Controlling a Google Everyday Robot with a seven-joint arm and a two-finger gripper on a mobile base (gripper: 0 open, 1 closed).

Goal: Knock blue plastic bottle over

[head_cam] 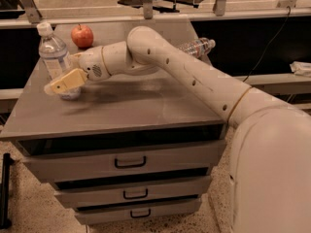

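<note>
Blue plastic bottle stands upright toward the left back corner of the counter, white cap on. I judge it light and thin-walled, easy to tip. The clear plastic is slick, so a sideways push high on the body should topple it better than any grip. My hand sits low against its base, touching or just in front; it is mostly open; whether it is closing, I cannot tell. An apple sits just behind, and another bottle lies well apart at the right rear.

The matt tan end effector is resting against the glossy clear blue plastic bottle on the matt counter.
</note>
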